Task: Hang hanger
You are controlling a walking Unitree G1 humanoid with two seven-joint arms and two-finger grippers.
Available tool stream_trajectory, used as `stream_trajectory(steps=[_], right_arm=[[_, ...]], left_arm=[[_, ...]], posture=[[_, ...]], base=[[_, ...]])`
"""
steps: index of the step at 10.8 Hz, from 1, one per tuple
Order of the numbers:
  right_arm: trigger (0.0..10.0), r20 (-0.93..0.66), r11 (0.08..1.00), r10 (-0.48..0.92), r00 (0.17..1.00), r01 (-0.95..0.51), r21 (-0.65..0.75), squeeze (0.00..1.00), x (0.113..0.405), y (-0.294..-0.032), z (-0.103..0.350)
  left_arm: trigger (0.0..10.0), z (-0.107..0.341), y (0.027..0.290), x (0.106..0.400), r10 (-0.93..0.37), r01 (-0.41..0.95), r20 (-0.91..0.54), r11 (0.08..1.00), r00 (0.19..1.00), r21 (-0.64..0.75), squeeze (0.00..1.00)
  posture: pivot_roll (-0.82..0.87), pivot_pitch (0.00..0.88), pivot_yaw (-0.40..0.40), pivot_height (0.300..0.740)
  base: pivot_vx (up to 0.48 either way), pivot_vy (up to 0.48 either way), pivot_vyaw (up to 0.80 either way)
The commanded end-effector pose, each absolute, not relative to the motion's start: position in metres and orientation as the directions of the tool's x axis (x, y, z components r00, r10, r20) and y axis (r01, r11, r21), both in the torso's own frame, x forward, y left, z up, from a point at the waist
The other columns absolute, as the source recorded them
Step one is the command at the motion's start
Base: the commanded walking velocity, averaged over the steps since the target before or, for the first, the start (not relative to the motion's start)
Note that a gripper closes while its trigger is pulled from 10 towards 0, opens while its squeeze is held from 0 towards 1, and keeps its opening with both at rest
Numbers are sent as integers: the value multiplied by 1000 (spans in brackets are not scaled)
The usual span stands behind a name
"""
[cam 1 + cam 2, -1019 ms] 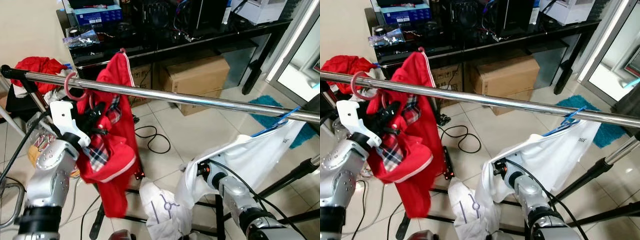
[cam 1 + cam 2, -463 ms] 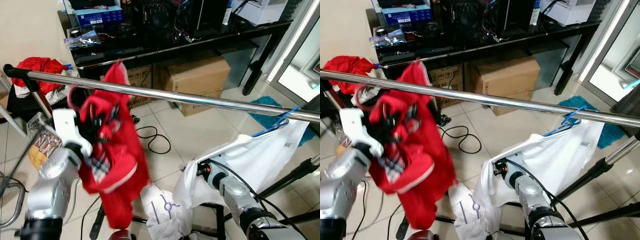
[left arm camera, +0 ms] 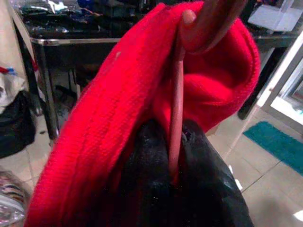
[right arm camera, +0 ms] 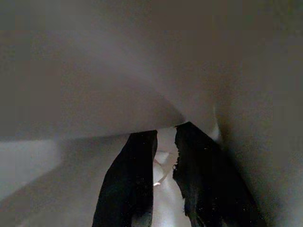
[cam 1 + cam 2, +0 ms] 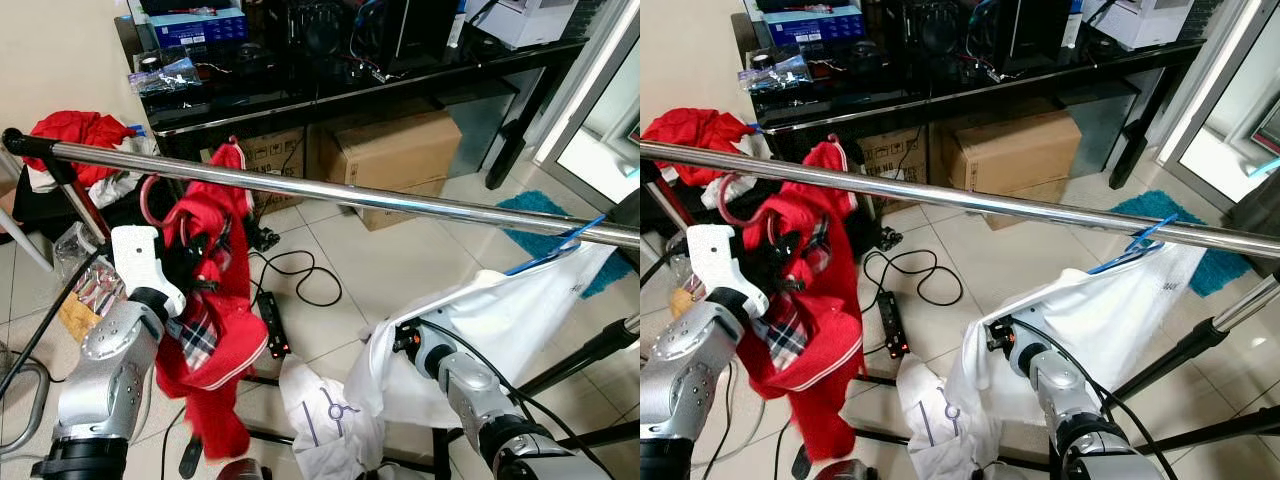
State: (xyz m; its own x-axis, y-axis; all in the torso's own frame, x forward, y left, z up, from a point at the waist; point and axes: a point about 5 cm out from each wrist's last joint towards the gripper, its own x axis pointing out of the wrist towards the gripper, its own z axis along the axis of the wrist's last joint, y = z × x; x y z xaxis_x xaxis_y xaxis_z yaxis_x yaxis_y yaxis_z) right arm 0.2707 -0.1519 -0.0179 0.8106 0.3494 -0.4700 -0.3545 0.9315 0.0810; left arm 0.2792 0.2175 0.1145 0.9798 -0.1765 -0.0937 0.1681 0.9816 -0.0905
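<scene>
The hook of the pink hanger (image 5: 150,195) sits below and on the robot's side of the steel rail (image 5: 400,200), not over it, so a lift that stops short or swings could knock the hook against the rail, or let the heavy red jacket (image 5: 215,300) slide off. The left gripper (image 5: 195,262) has its fingers closed on the hanger's neck, buried in the jacket's collar, with the hook standing up beyond the fingertips. The right gripper (image 4: 161,179) is tucked under the white shirt (image 5: 500,320), fingers close together; whether they pinch cloth I cannot tell.
</scene>
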Motion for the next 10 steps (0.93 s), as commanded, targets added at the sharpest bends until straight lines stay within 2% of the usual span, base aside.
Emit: stream_trajectory(steps=[1,2,4,5,6,9,10], right_arm=[[10000,-486,931,346,802,-356,76,0,269,-155,-20],[10000,-486,932,346,803,-356,76,0,269,-155,-20],[10000,-486,931,348,802,-357,78,0,268,-153,-20],[10000,-486,931,347,802,-356,78,0,268,-154,-20],[10000,-486,931,347,802,-356,78,0,268,-154,-20],[10000,-489,932,343,802,-354,75,0,267,-156,-21],[10000,-490,933,342,802,-352,74,0,267,-157,-21]], left_arm=[[10000,128,212,283,-208,207,-42,978,977,-27,263],[10000,126,211,283,-208,207,-44,978,977,-29,247],[10000,122,208,282,-217,218,-61,976,974,5,47],[10000,121,205,281,-224,225,-63,974,973,19,0],[10000,121,204,281,-227,229,-63,973,972,34,0],[10000,116,186,276,-298,302,-56,921,953,247,0],[10000,114,185,275,-296,300,-52,919,954,256,0]], posture=[[79,17,-13,740],[79,17,-11,740],[81,16,-9,740],[80,16,-9,740],[80,16,-9,740],[77,19,-11,740],[76,19,-11,740]], base=[[0,0,0],[0,0,0],[0,0,0],[0,0,0],[0,0,0],[0,0,0],[0,0,0]])
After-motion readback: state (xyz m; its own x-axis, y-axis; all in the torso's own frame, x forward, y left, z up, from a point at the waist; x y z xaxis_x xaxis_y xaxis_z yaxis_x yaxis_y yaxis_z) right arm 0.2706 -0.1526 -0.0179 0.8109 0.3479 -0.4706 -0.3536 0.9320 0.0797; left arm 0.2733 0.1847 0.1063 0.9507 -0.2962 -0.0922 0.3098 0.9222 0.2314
